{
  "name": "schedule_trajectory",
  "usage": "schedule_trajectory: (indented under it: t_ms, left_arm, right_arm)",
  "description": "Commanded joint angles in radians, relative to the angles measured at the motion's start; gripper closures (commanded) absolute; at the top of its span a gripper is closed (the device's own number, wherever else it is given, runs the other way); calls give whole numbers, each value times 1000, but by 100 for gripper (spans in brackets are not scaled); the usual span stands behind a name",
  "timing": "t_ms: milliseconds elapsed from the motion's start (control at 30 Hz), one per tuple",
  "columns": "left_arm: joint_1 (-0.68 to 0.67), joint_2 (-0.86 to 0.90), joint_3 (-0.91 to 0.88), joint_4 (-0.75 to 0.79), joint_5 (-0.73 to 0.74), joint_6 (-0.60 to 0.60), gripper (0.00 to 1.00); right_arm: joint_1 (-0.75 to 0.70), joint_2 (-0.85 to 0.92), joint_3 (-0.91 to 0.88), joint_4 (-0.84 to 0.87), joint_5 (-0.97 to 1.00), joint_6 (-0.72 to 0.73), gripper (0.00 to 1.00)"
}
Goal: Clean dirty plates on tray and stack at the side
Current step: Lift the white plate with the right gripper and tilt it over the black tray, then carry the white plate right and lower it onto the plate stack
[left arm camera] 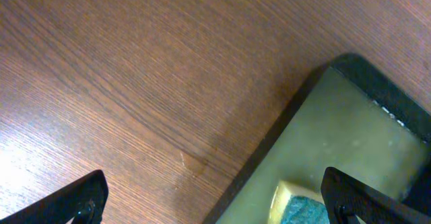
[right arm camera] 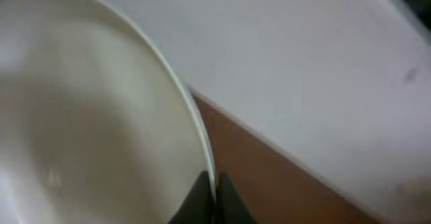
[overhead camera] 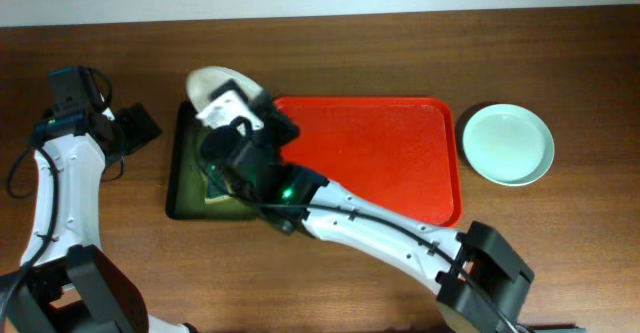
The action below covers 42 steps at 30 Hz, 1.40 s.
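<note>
My right gripper [overhead camera: 232, 101] is shut on the rim of the white plate [overhead camera: 218, 81] and holds it tilted above the far end of the dark green tray [overhead camera: 180, 173]. In the right wrist view the plate [right arm camera: 87, 123] fills the left, its rim pinched between my fingers [right arm camera: 214, 187]. The red tray [overhead camera: 380, 153] lies bare at the centre. The pale green plate [overhead camera: 507, 143] rests on the table to its right. My left gripper [left arm camera: 215, 200] is open and empty above the table by the green tray's edge [left arm camera: 377, 89]. The pale blue plate is out of view.
A yellow and green sponge [left arm camera: 296, 207] lies in the dark green tray, also partly seen in the overhead view [overhead camera: 217, 188] under my right arm. A pale wall [right arm camera: 323, 62] runs behind the table's far edge.
</note>
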Motion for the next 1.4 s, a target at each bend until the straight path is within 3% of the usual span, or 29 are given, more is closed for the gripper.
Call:
schedule_trajectory:
  t_ms: [0,67,200,400,533,733,933,1200,1233,1267,1300,1367]
  left_arm:
    - [5,-20,8,0,5,-3,1]
    - [5,-20,8,0,5,-3,1]
    - [5,-20,8,0,5,-3,1]
    - [5,-20,8,0,5,-3,1]
    - [5,-20,8,0,5,-3,1]
    - [5,-20,8,0,5,-3,1]
    - [5,-20,8,0,5,-3,1]
    - [5,-20,8,0,5,-3,1]
    - [5,-20,8,0,5,-3,1]
    - [5,-20,8,0,5,-3,1]
    - [5,-20,8,0,5,-3,1]
    - [5,-20,8,0,5,-3,1]
  right_arm:
    - [-47,-10,4,-131,-153,372,96]
    - [-90,-2,4,-216,-311,510,96]
    - [-193,-3,4,-256,-378,722,96]
    - [-534,-4,4,-291,-830,803,96]
    - [-784,-4,4,-424,-1014,803,96]
    - [-1160,-4,4,-798,-1024,684,96]
    - [-1435,-4,3,-931,-989,602,96]
    - [-1504,-4,-95,-943,-938,554,95]
    - [-1504,-4,-105,-938,-938,554,88]
    - [-1504,-4,-115,-936,-938,554,64]
    - [-1504,-4,-118,-937,-938,554,48]
    - [-1504,-4,-119,-940,-963,554,32]
